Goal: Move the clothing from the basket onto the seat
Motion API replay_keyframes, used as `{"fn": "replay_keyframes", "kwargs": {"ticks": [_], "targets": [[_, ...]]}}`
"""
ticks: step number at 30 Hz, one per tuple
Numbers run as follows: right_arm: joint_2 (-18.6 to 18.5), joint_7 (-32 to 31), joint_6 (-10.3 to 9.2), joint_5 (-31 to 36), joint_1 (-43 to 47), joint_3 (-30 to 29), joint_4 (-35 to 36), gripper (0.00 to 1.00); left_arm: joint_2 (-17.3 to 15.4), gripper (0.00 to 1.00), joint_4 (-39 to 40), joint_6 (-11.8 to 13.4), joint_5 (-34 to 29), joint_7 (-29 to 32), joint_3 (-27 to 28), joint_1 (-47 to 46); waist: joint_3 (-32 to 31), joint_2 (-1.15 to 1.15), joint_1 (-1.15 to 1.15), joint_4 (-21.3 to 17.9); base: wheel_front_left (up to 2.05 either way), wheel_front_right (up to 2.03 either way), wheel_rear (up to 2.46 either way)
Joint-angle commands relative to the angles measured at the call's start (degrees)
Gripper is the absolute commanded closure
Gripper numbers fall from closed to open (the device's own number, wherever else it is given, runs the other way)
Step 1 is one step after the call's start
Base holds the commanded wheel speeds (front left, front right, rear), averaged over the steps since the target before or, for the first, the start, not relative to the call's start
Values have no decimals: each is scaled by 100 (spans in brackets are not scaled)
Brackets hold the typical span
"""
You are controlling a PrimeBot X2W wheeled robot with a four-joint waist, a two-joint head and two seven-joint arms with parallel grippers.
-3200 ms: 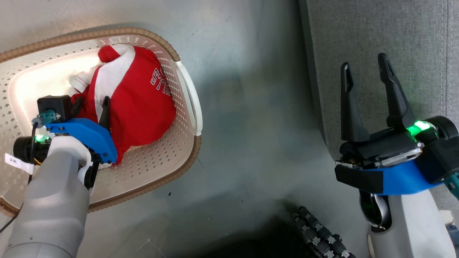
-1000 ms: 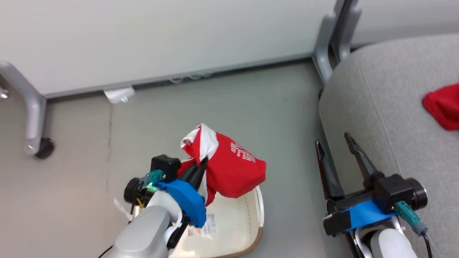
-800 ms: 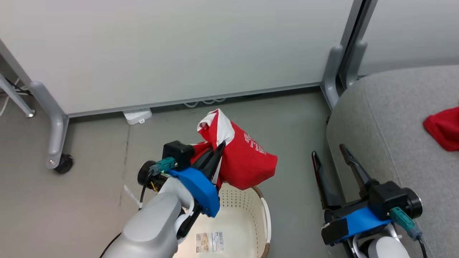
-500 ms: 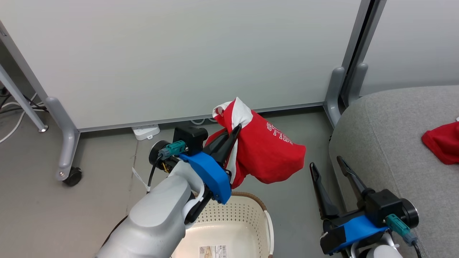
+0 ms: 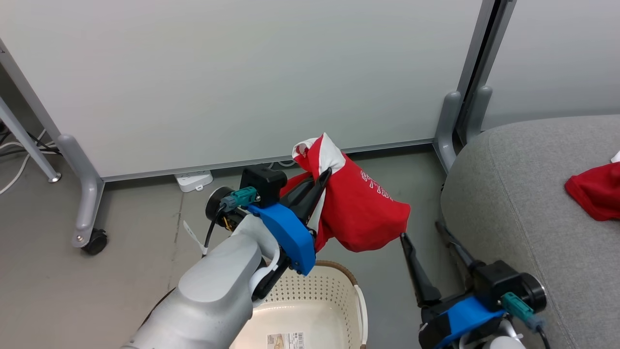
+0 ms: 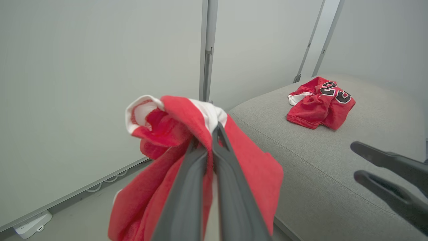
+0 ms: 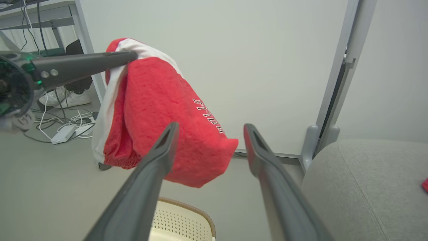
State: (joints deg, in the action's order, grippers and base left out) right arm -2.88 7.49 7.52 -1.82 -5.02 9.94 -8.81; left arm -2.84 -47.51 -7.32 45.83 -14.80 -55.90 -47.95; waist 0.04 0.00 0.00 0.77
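The clothing (image 5: 368, 218) in the left claw (image 5: 325, 175) is a red piece with white stripes, held up in the air.
The left claw's two dark fingers (image 6: 187, 187) are pinched tight on the top of the red piece, right at a white stripe. The rest hangs down in a soft bunch with small white letters on its side. The basket (image 5: 339, 269) sits on the grey floor (image 5: 97, 291), lower down, under the left arm. The right claw (image 7: 210, 127) is close by, spread wide and holding nothing, with its fingers pointing toward the hanging piece. Off to the right is the big grey seat (image 5: 523, 194). A red jersey (image 6: 319, 102) with a black 23 lies crumpled on top of it, well apart from both claws.
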Motion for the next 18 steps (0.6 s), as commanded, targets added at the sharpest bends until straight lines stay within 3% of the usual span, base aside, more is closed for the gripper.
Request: {"fn": "replay_keyframes", "kwargs": {"ticks": [1, 11, 18], "targets": [[1, -35, -6, -36, -48, 49, -17, 0, -12, 100, -11, -21, 15, -35, -17, -68, 7, 0, 0, -3, 0, 0, 0], [-16, -490, -6, -67, -997, 624, -628, 0, -11, 100, 121, -21, 186, -38, -259, -104, 77, 0, 0, -32, 0, 0, 0], [-21, -558, -6, -305, -1829, 974, -1429, 0, -12, 100, 282, -21, 311, -42, -471, -128, 110, 0, 0, 21, 0, 0, 0]]}}
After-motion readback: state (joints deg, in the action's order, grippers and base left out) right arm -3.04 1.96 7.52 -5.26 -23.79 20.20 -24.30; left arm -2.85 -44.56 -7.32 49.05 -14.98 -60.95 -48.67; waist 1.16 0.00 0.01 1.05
